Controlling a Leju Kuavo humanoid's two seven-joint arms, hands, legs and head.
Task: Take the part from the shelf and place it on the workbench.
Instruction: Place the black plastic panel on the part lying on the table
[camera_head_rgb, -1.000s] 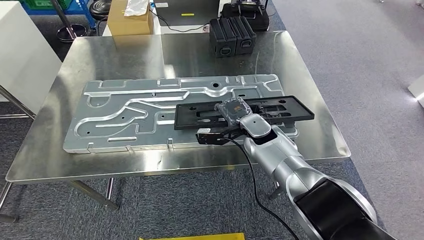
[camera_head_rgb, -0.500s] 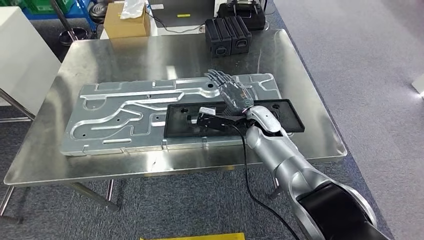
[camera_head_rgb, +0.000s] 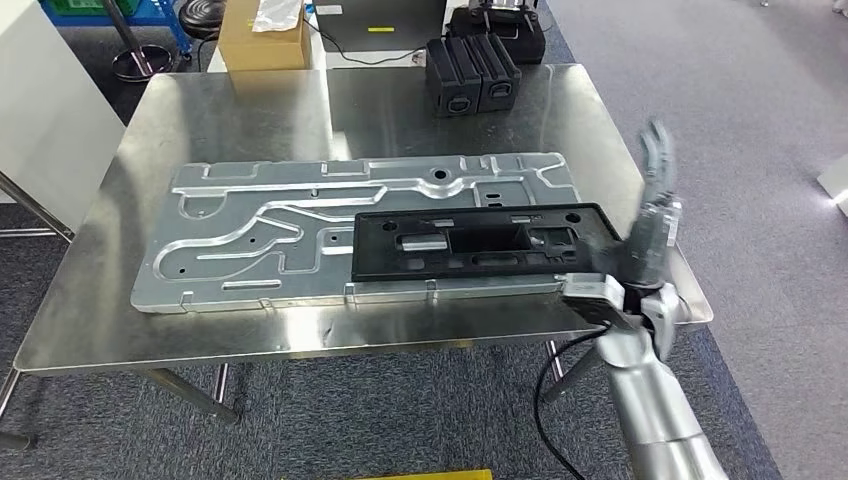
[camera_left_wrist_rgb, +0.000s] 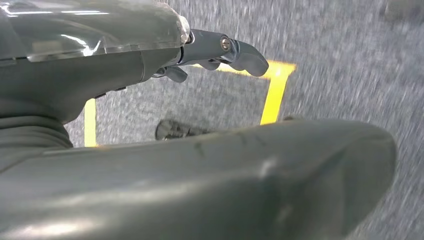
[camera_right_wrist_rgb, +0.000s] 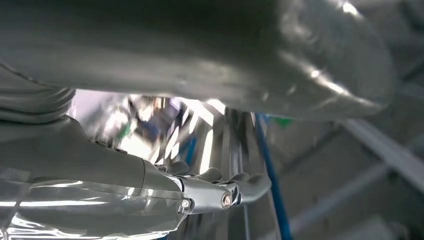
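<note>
The black rectangular frame part (camera_head_rgb: 480, 243) lies flat on the large silver stamped plate (camera_head_rgb: 260, 225), which rests on the shiny steel workbench (camera_head_rgb: 200, 110). My right hand (camera_head_rgb: 652, 215) is raised off the workbench's right edge, just right of the part's end, with its fingers stretched upward and nothing in them. In the right wrist view the right hand (camera_right_wrist_rgb: 100, 175) also holds nothing. My left hand (camera_left_wrist_rgb: 100, 55) hangs above grey carpet, its fingers apart around nothing.
Two black boxes (camera_head_rgb: 472, 72) stand at the workbench's far edge, and a cardboard box (camera_head_rgb: 262, 40) sits behind it. A white cabinet (camera_head_rgb: 40, 110) stands to the left. Yellow floor tape (camera_left_wrist_rgb: 275, 95) crosses the carpet under my left hand.
My right hand has lifted off the black part and pulled back to the right, off the workbench edge, fingers now pointing up. The part stays on the silver plate.
</note>
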